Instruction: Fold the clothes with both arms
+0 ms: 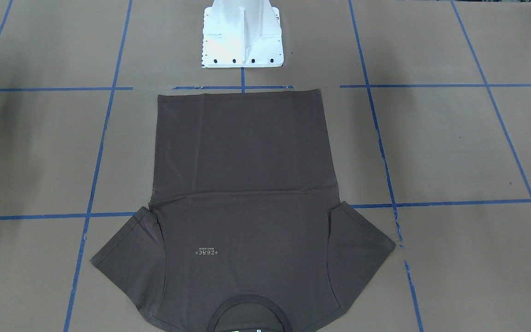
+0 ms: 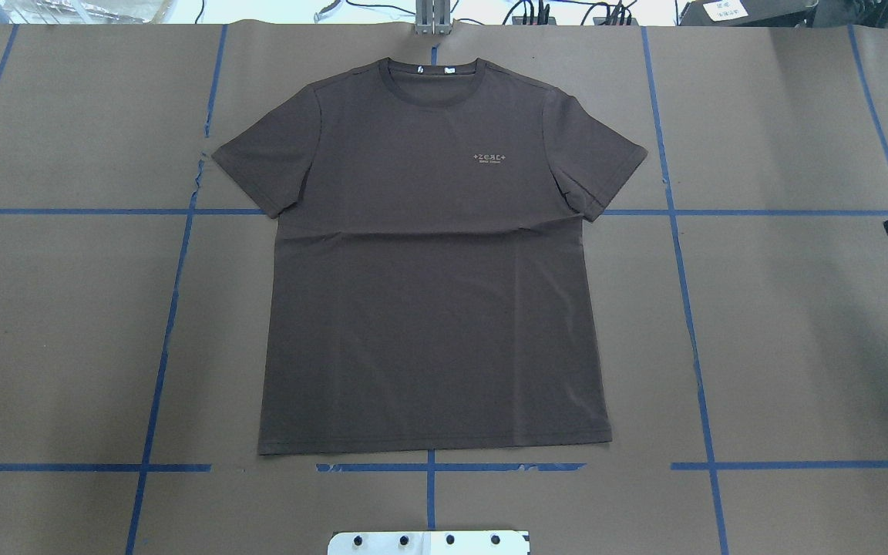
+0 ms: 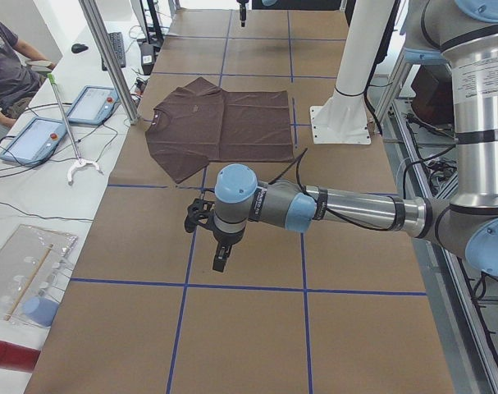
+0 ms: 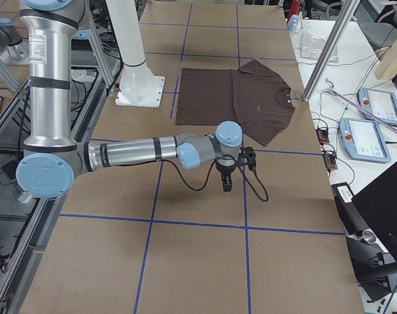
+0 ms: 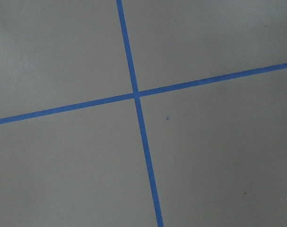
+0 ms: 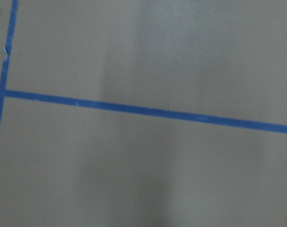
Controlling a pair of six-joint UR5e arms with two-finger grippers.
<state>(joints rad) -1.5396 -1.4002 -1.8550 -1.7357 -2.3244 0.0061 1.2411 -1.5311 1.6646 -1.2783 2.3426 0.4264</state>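
The left gripper (image 3: 221, 254) and right gripper (image 4: 227, 178), spread or closed I cannot tell, hang over bare table (image 2: 798, 347) well out to either side of the T-shirt (image 2: 428, 308), which lies flat between them, front up, seemingly smoothed ready for a first fold.

pale "+ZEAL+" lettering (image 2: 489, 157) on T-shirt (image 2: 428, 308) chest, smaller line unreadable
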